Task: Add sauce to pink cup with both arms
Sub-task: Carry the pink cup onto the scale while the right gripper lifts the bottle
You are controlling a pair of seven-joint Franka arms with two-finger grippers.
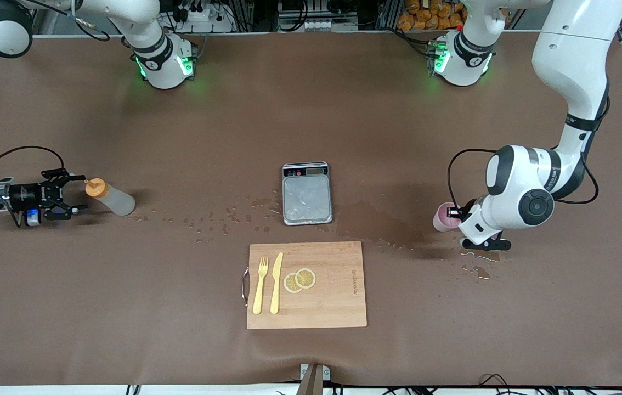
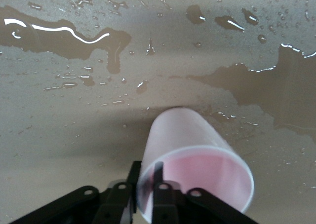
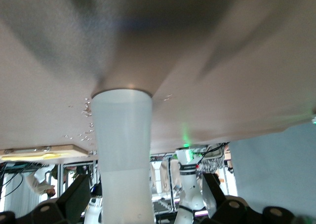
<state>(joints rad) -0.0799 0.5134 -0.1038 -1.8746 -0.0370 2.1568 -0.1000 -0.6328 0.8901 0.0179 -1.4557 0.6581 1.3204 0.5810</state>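
Observation:
The sauce bottle, whitish with an orange cap, stands near the right arm's end of the table. My right gripper is level with the bottle's top, fingers spread wide. In the right wrist view the bottle stands between the open fingers of the right gripper, untouched. The pink cup is near the left arm's end. My left gripper pinches its rim. In the left wrist view the left gripper has one finger inside and one outside the cup's wall.
A kitchen scale sits mid-table. Nearer the front camera lies a wooden cutting board with a yellow fork, a knife and lemon slices. Wet patches and puddles spread around the cup.

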